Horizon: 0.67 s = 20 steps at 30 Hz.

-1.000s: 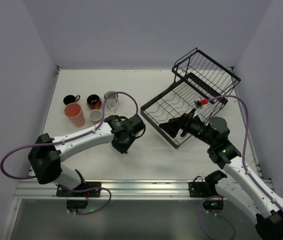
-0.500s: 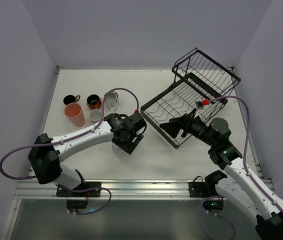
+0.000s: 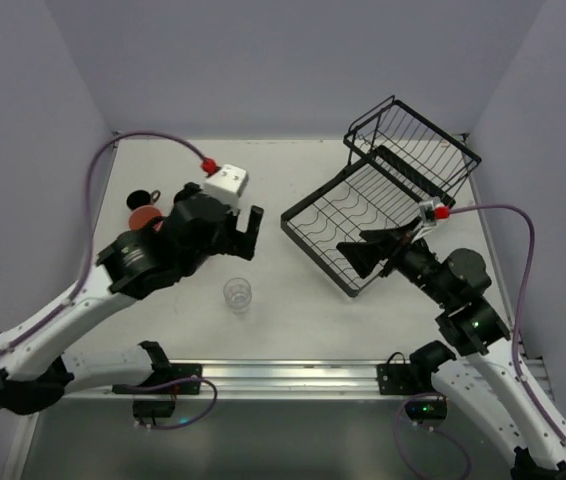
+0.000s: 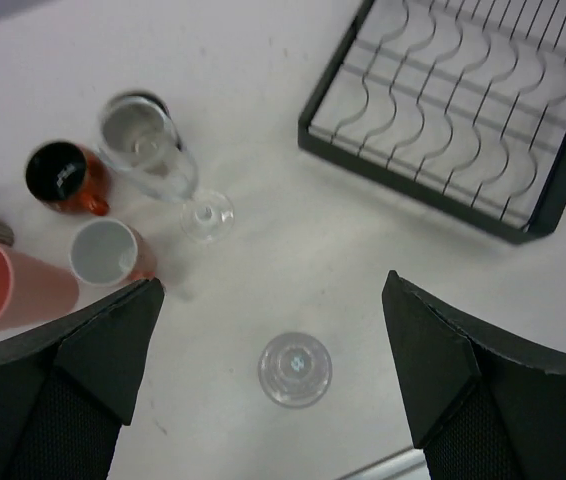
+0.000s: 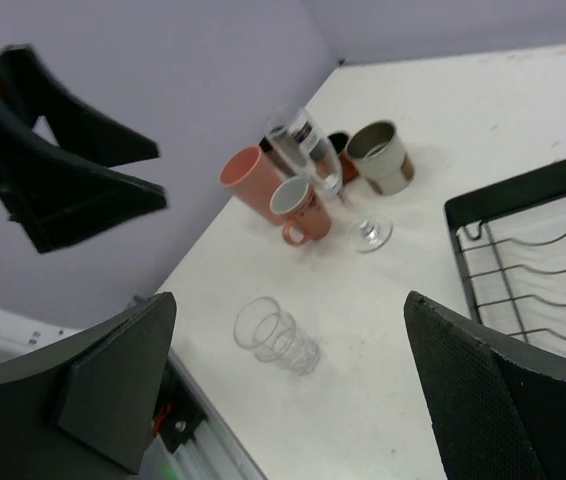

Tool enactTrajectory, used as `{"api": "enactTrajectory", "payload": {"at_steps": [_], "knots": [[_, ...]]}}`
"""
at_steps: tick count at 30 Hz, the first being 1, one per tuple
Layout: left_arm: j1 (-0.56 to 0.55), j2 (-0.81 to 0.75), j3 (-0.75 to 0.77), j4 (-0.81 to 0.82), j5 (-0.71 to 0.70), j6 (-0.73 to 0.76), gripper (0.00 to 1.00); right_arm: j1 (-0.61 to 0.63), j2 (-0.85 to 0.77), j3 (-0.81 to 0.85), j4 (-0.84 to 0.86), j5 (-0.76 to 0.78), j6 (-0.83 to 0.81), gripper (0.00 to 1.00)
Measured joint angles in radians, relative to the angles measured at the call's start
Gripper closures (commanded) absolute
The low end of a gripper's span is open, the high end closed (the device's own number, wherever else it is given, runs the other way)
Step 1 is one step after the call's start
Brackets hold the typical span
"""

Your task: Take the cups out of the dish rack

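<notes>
- Standing upright and alone on the table (image 3: 293, 170), a clear glass (image 4: 295, 369) sat toward the front edge, well apart from the rack (image 4: 463, 130) and touched by neither arm.
- Thin-walled, light and slick by the look of it, it would likely skid or crack under a hard pinch. A gentle hold across its wall at mid-height seemed safest.
- A stemmed glass (image 4: 163, 165), top-heavy and probably the most fragile piece, stood beside the orange mug (image 4: 63, 177), small mug (image 4: 108, 252), pink tumbler (image 4: 3, 285), cream cup (image 5: 381, 155) and dark mug (image 3: 143, 198). The mugs looked sturdier.
- The rack showed no cups on its grid, so unloading appeared all but finished.
- The left gripper (image 4: 273, 285) hung above the table looking down on the clear glass, jaws spread wide and empty. The right gripper (image 5: 290, 300), likewise spread and empty, hovered by the rack's front corner.
</notes>
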Motion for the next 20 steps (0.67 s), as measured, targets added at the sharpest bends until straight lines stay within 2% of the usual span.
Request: {"api": "enactTrajectory", "payload": {"at_steps": [6, 11, 17, 20], "knots": [[0.000, -0.381, -0.132, 0.210, -0.140, 0.042, 0.00, 0.000, -0.199, 0.082, -0.113, 0.182, -0.063, 0.01], [0.000, -0.688, -0.265, 0.285, -0.267, 0.023, 0.00, 0.000, -0.380, 0.137, -0.178, 0.358, -0.110, 0.01], [0.000, -0.895, -0.405, 0.277, -0.370, -0.043, 0.00, 0.000, -0.547, 0.055, -0.213, 0.510, -0.098, 0.01], [0.000, -0.961, -0.457, 0.278, -0.382, -0.042, 0.00, 0.000, -0.544, -0.007, -0.227, 0.553, -0.082, 0.01]]}}
